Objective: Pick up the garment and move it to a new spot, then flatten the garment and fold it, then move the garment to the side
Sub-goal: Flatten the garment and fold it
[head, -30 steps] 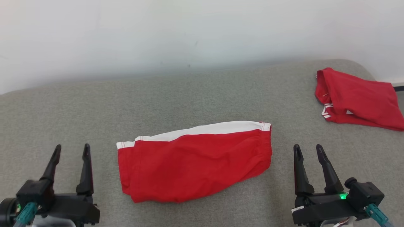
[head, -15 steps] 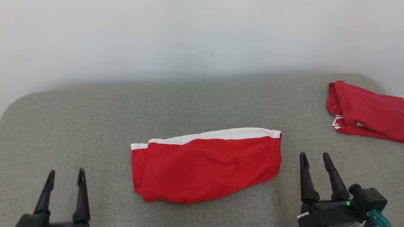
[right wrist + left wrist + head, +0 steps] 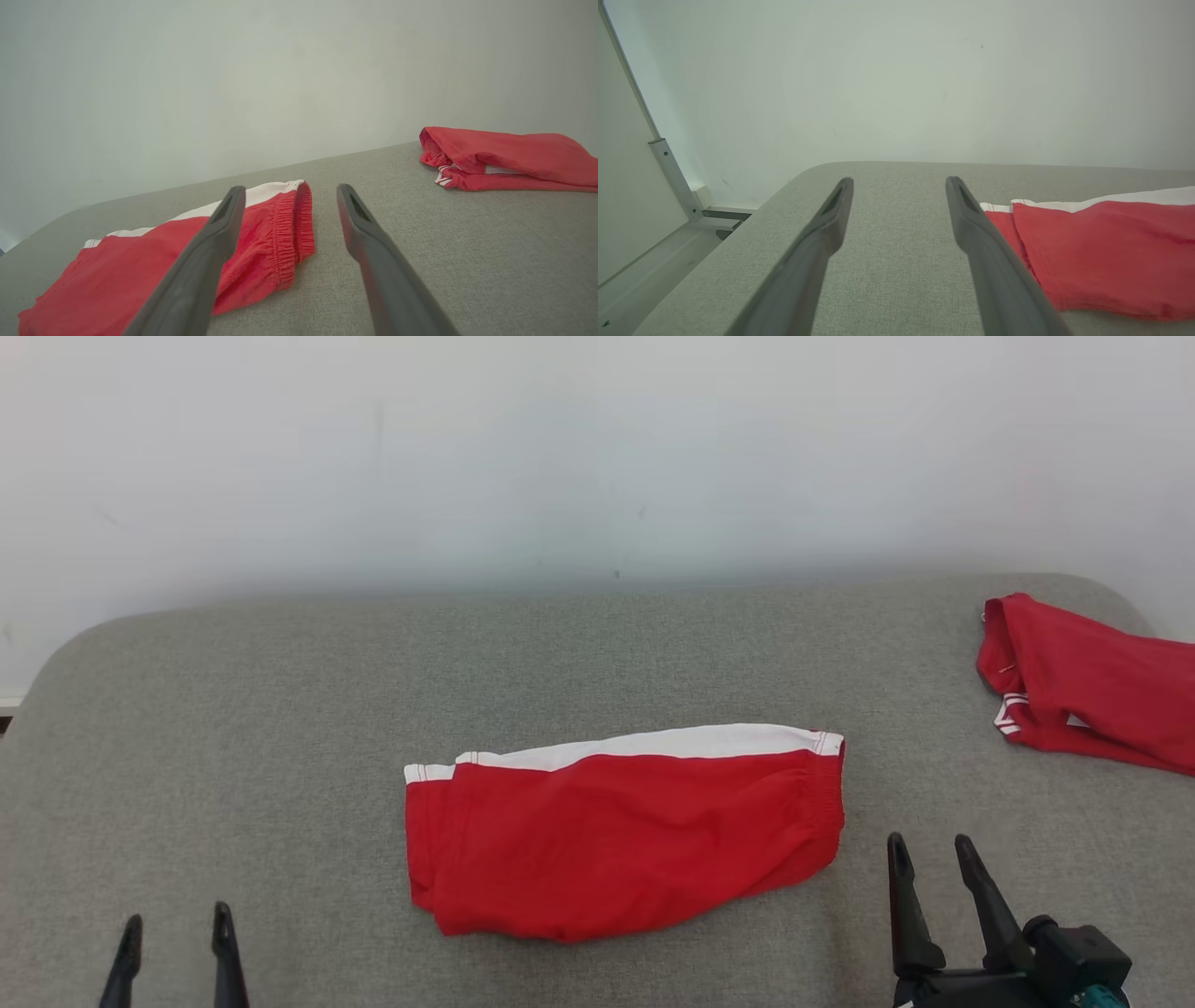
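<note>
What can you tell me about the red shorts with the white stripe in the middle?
The red cloth shorts lie flat, apparently folded in half, in the middle of the grey fabric surface. A white stripe runs along their far edge. The gathered elastic waistband is at the robot's right end and the leg hems at its left. The soft cloth is lightly wrinkled. Only the surface touches them: the left gripper and right gripper stand apart, jaws open.

No legible text or labels
</note>
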`<state>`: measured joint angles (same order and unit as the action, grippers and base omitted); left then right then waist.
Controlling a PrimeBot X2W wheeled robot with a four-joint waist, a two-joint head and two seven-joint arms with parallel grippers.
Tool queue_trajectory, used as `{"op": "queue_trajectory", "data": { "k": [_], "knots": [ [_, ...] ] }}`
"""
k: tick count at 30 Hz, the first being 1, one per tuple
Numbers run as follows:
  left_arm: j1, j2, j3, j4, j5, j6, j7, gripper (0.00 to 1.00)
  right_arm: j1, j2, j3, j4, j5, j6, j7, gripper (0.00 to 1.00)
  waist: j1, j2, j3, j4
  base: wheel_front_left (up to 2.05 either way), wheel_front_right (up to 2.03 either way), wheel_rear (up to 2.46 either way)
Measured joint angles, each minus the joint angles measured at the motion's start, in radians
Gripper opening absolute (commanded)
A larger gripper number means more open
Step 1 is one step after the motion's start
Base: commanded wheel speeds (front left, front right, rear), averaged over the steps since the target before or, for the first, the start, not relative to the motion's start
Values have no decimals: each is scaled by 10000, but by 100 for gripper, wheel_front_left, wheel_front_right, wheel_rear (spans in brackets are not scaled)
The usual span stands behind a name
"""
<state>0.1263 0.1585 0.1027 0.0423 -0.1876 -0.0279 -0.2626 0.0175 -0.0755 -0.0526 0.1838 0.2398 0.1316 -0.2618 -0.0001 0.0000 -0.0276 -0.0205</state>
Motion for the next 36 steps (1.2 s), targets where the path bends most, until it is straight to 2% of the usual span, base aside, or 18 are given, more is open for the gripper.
{"op": "queue_trajectory", "data": {
  "k": [8,16,27,36],
  "knots": [
    [12,-267,0,205,650,-307,0,100,-66,-194,-46,635,-226,0,2,100,0,0,10,181,0,0,0],
    [-209,-477,-33,395,826,-525,0,100,-1422,-527,182,1580,-384,0,105,100,1,0,125,442,0,0,0],
    [-976,-696,-401,675,899,-805,0,100,-3851,-1430,182,4466,-522,0,777,100,2,1,674,1125,0,0,0],
    [-1497,-809,-554,909,897,-943,0,100,-5163,-1649,407,7240,-566,0,1127,100,2,1,1353,1672,0,0,0]
  ]
}}
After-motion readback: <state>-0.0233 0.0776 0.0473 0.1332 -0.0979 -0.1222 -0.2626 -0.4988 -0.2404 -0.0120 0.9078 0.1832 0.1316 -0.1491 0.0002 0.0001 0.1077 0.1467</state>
